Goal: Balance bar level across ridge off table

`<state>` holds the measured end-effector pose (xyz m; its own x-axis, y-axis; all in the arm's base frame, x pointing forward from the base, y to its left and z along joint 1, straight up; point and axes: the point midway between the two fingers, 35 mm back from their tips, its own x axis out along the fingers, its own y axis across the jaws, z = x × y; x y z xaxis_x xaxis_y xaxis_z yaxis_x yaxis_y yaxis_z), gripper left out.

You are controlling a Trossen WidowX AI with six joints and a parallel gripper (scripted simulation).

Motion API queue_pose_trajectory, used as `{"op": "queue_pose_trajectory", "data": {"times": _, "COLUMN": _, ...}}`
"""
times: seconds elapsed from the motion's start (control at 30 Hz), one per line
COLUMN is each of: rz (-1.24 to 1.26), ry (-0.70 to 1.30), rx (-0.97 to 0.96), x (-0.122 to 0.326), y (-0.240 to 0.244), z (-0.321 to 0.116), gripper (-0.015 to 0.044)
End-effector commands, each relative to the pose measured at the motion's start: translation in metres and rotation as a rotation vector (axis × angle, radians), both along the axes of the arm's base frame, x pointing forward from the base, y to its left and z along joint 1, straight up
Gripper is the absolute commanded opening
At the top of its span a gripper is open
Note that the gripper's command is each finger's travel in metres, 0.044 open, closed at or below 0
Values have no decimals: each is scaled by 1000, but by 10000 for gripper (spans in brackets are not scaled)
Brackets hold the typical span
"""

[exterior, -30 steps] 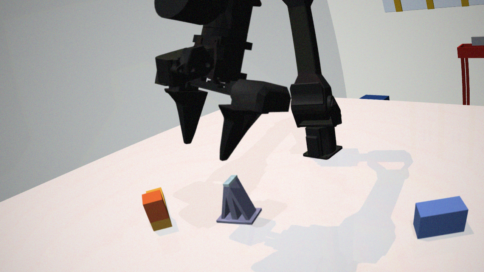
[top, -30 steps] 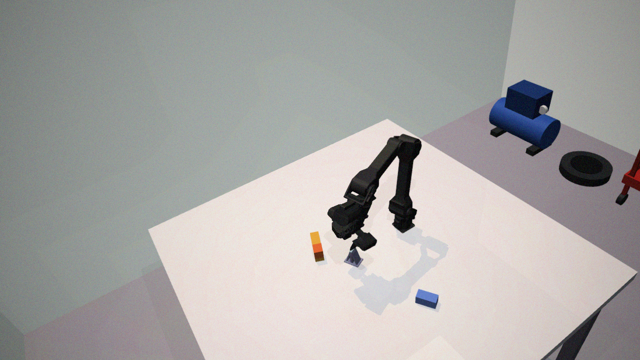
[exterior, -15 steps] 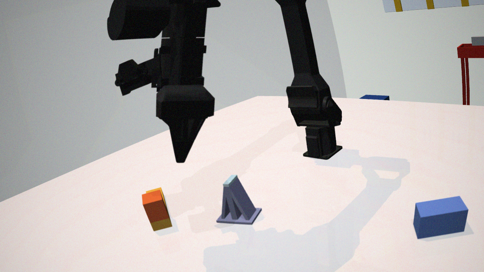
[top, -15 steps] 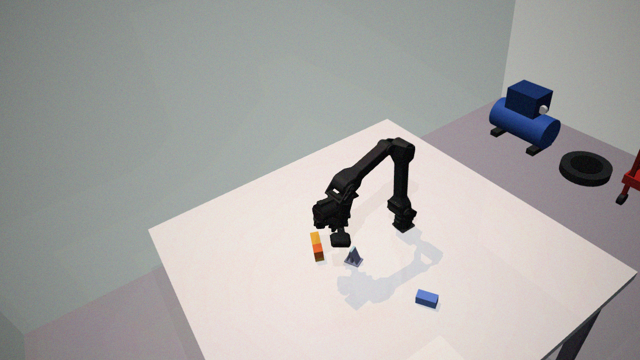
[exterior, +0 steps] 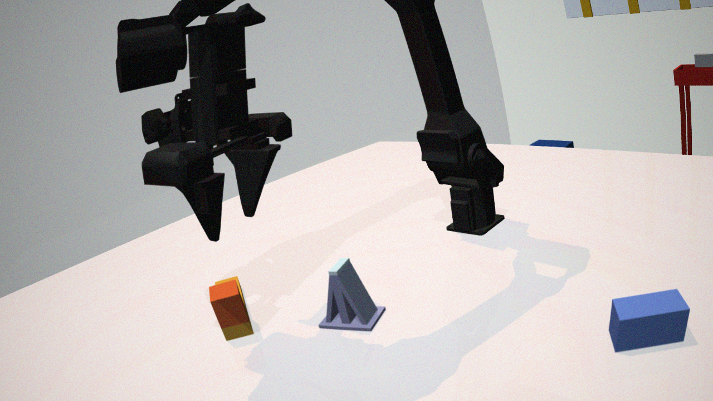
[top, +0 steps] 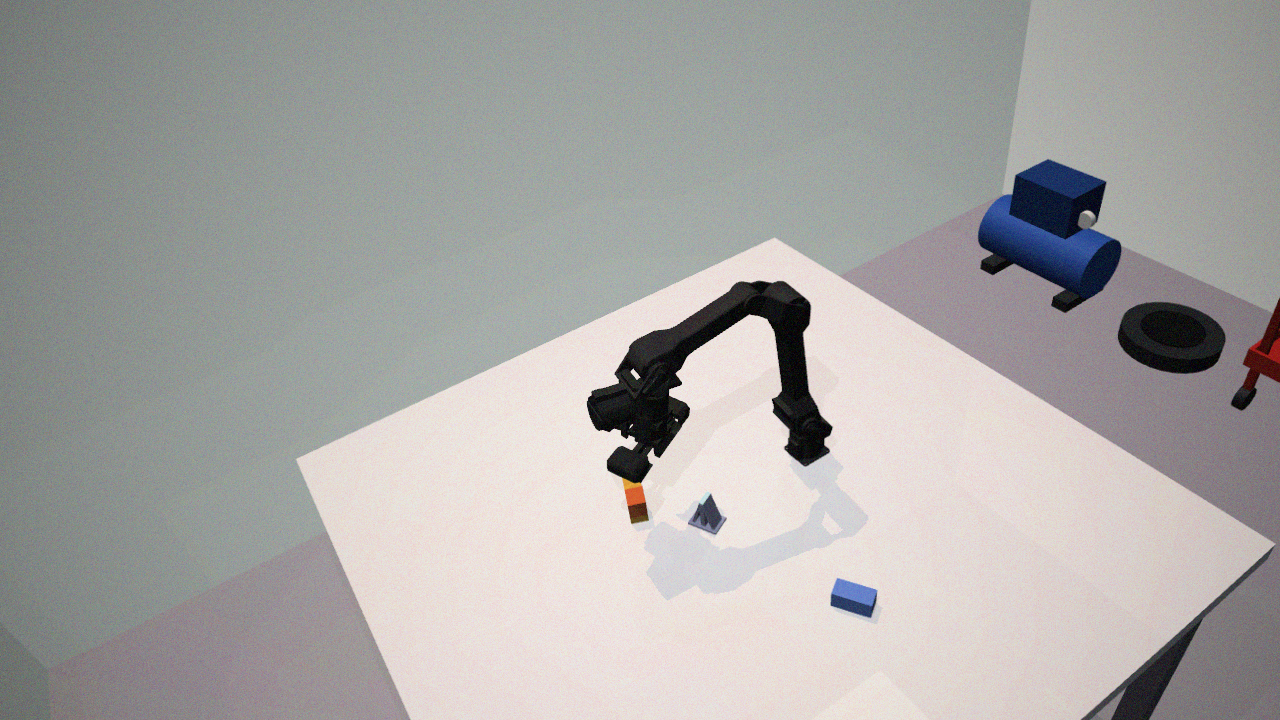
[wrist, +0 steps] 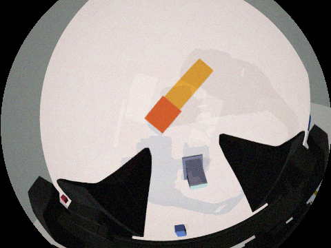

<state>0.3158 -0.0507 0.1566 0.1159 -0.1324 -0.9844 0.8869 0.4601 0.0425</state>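
Observation:
The bar (top: 635, 501) (exterior: 230, 309) (wrist: 181, 95) is a block with an orange end and a yellow end. It lies flat on the white table (top: 984, 501) (exterior: 573, 209). The ridge (top: 707, 513) (exterior: 348, 296) (wrist: 195, 171) is a small grey-blue wedge on a flat base with a pale top edge. It stands a short way to the right of the bar, apart from it. My gripper (top: 637, 456) (exterior: 230, 224) (wrist: 184, 153) is open and empty. It hangs above the table, over the bar's far end, with its fingers pointing down.
A blue block (top: 853, 597) (exterior: 648, 319) (wrist: 181, 230) lies on the table to the right of the ridge. The arm's base (top: 805, 438) (exterior: 473, 214) stands behind the ridge. A blue compressor (top: 1047, 232), a black tyre (top: 1169, 336) and a red cart (exterior: 690, 79) stand on the floor beyond the table.

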Motion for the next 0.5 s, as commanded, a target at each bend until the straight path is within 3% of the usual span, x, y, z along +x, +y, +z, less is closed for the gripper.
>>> {"op": "queue_pose_trajectory", "data": {"times": 0.0, "rz": -159, "ry": -5, "rx": 39, "x": 4, "y": -12, "z": 2, "gripper": 315}}
{"op": "queue_pose_trajectory", "data": {"times": 0.47, "rz": -731, "ry": 6, "rx": 154, "x": 9, "y": -59, "z": 1, "gripper": 315}}
